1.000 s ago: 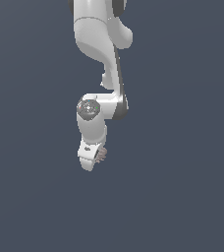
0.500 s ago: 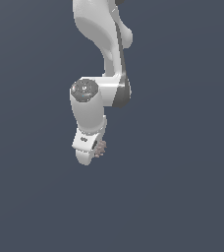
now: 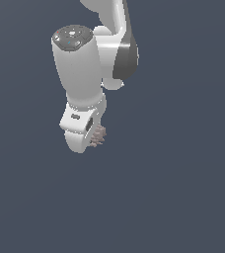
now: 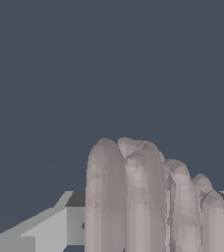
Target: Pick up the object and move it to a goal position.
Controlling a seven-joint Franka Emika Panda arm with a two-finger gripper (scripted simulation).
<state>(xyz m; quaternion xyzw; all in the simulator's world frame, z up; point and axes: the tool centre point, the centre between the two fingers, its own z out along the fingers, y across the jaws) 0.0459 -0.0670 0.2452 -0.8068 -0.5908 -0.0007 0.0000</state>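
We see the gripper point(image 3: 95, 140) closed on the object point(image 3: 99, 135), a pinkish-brown ridged lump peeking out just beside the white hand on the exterior view's right. In the wrist view the object point(image 4: 143, 197) fills the space between grey fingers point(image 4: 50, 229), its ridges standing side by side. Above, the white arm point(image 3: 80, 64) rises against a plain dark blue-grey background.

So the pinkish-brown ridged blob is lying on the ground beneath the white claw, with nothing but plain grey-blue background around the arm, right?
Not quite. The pinkish-brown ridged blob isn't lying on the ground: it sits in the white claw, off any surface. The exterior view shows it tucked at the claw's tip, and the wrist view shows it filling the space between the fingers. The plain grey-blue background is right.
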